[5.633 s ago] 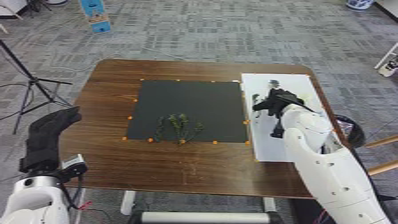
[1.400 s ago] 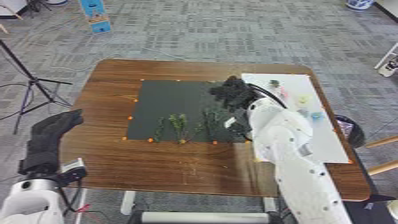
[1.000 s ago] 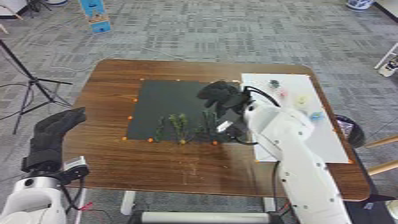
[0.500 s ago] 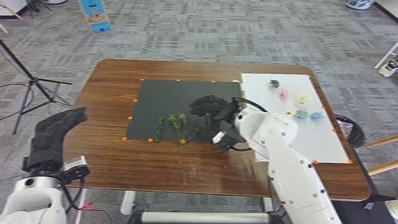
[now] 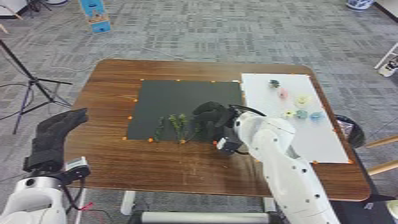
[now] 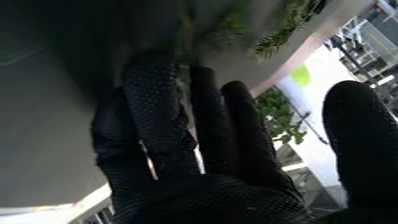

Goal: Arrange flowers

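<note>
Right hand [image 5: 210, 112] shifted nearer, now over the dark mat's near right part

Right wrist view: right hand [image 6: 204, 200] with fingers straight, thumb standing apart from them; cannot tell if a stem touches the fingers. Left hand [image 5: 57, 127] at left side of table [image 5: 107, 165], fingers extended. Green stems [image 5: 179, 125] lie on the near part of the dark mat [image 5: 173, 97], just left of the right hand. On the white board [image 5: 315, 147] at right: a pink flower [image 5: 283, 93], nearer it a yellow flower [image 5: 303, 100], then a blue flower [image 5: 316, 115].
</note>
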Robot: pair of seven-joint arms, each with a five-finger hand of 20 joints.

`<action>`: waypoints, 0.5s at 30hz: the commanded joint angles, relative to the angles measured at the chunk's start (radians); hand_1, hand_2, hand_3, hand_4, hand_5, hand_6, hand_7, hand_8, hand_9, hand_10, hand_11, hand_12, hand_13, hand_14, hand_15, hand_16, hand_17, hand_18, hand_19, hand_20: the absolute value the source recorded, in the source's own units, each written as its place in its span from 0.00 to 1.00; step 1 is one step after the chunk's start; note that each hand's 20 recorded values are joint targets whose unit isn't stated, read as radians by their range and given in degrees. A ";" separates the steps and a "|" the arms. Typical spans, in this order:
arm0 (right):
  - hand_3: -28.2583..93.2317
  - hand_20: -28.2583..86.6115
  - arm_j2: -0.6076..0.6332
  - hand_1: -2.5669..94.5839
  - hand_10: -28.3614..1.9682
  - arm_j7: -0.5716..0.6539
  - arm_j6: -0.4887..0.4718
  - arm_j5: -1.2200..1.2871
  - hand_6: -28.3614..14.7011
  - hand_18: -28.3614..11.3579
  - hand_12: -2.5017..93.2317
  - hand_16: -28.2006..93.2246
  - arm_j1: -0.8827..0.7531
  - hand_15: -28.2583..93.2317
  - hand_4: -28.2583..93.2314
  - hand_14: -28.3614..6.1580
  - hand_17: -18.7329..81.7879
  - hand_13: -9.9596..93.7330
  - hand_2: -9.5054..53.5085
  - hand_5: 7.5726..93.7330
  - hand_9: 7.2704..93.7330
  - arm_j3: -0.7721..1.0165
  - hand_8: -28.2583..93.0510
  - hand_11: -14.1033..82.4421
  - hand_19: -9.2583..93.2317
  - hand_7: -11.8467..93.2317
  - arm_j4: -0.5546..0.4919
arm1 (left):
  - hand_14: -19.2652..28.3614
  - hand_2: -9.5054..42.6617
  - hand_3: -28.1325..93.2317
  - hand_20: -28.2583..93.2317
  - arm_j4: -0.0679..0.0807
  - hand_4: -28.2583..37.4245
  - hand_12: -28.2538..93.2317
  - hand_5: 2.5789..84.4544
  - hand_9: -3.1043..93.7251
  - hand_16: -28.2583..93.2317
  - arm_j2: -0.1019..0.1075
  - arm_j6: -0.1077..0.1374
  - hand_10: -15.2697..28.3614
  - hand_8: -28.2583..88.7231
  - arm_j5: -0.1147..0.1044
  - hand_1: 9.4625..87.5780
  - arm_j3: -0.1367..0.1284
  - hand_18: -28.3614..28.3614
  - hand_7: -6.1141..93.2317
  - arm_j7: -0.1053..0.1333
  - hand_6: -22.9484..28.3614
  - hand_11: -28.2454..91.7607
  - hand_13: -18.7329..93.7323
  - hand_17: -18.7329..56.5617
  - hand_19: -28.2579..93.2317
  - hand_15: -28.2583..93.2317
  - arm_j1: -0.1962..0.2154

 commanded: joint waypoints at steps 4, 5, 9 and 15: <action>0.77 0.78 0.029 0.20 0.44 0.034 -0.008 0.070 0.55 0.00 0.13 0.54 0.011 0.74 0.15 0.23 0.47 0.70 0.33 0.33 0.50 -0.002 0.18 0.21 0.79 0.24 -0.012 | 0.68 0.33 0.82 0.36 -0.001 0.03 0.36 0.58 0.52 0.24 -0.011 -0.001 0.63 0.18 0.000 0.22 0.000 0.64 0.25 -0.002 0.52 0.45 0.48 0.31 0.29 0.34 0.000; 0.77 0.78 0.029 0.20 0.44 0.036 -0.010 0.074 0.55 0.00 0.13 0.54 0.011 0.74 0.15 0.23 0.46 0.70 0.33 0.33 0.50 0.000 0.18 0.21 0.79 0.24 -0.013 | 0.68 0.33 0.82 0.36 -0.001 0.03 0.36 0.58 0.52 0.25 -0.012 -0.001 0.63 0.18 0.000 0.22 0.001 0.64 0.25 -0.001 0.52 0.45 0.48 0.31 0.29 0.34 -0.001; 0.77 0.78 0.040 0.20 0.44 0.034 -0.032 0.080 0.55 0.00 0.13 0.54 0.016 0.74 0.15 0.23 0.47 0.70 0.33 0.34 0.50 -0.003 0.18 0.21 0.79 0.24 -0.019 | 0.68 0.33 0.82 0.36 -0.004 0.03 0.36 0.58 0.52 0.25 -0.013 0.004 0.63 0.18 -0.001 0.22 -0.001 0.64 0.25 0.004 0.52 0.45 0.48 0.31 0.29 0.34 0.004; 0.77 0.79 0.050 0.20 0.43 0.034 -0.037 0.085 0.55 0.00 0.13 0.54 0.020 0.75 0.16 0.23 0.47 0.70 0.33 0.34 0.50 -0.005 0.18 0.21 0.79 0.24 -0.025 | 0.68 0.33 0.82 0.36 -0.003 0.03 0.36 0.58 0.53 0.25 -0.012 0.002 0.64 0.17 -0.002 0.22 -0.001 0.64 0.26 0.005 0.52 0.45 0.48 0.31 0.29 0.35 0.003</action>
